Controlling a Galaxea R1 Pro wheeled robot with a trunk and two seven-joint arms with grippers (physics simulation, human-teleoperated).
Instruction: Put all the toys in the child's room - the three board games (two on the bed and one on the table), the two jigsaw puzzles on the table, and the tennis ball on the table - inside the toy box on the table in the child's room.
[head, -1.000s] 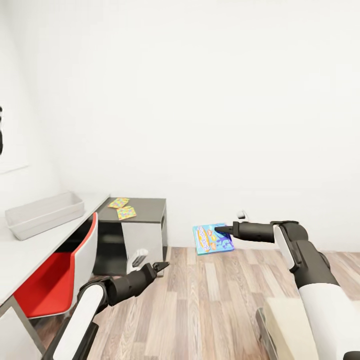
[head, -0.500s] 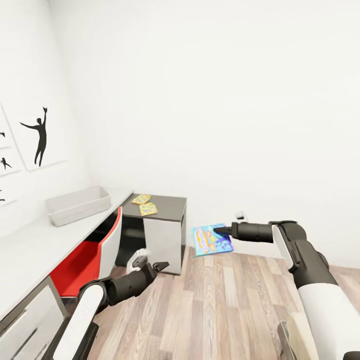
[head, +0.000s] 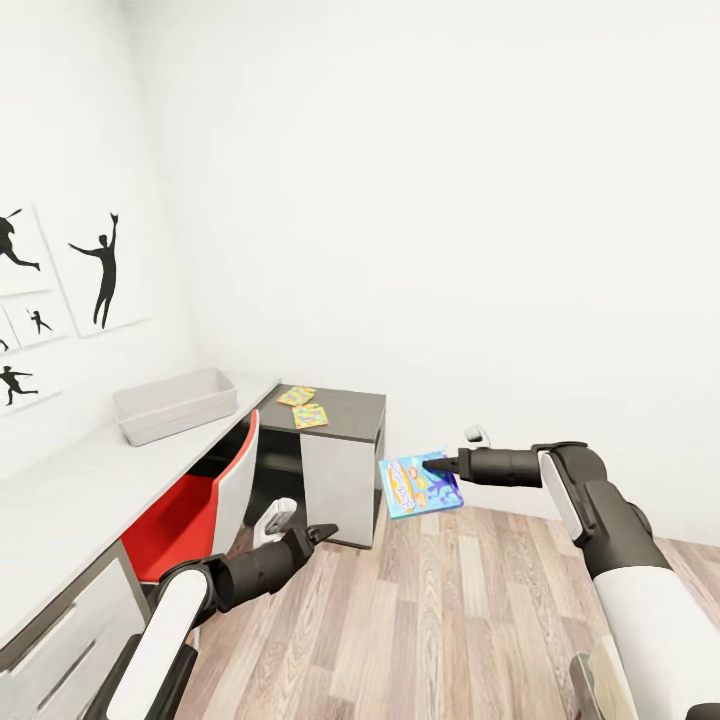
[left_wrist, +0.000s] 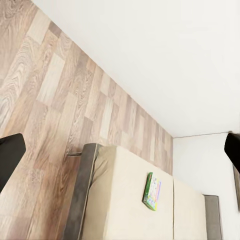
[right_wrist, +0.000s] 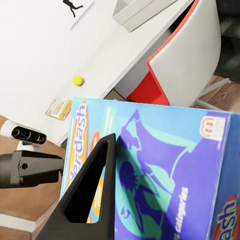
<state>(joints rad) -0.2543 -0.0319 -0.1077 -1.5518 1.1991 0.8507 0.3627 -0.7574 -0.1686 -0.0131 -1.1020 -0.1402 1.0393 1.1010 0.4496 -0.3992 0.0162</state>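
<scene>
Step in hand: carrying. The right claw (head: 432, 463) is clamped on a blue board game (head: 420, 484) and holds it in the air over the wood floor, on its way to the toy box (head: 176, 404).
Landmark: the toy box, a light grey bin on the white counter (head: 70, 495) below the silhouette pictures (head: 100, 270).
Carried game: well apart from the toy box, out past the dark grey end of the counter.
Jigsaw puzzles (head: 304, 405): two bright sheets lying side by side on the dark grey counter section just beyond the toy box.
Tennis ball (right_wrist: 78, 80): on the white counter in the right wrist view, with a flat red-ended game box (right_wrist: 59, 108) near it at the counter edge.
Remaining game: a green box (left_wrist: 152, 191) lies on the beige bed (left_wrist: 125, 200) in the left wrist view.
Left claw (head: 322, 531): empty, its fingers spread apart, held low over the floor.
Next move, as I judge: close in on the counter, bring the game above the toy box's opening, level it, then release.
Writing: "dash" in orange on the box face; smaller "categories"; a red maker's mark in the corner, too small to read.
</scene>
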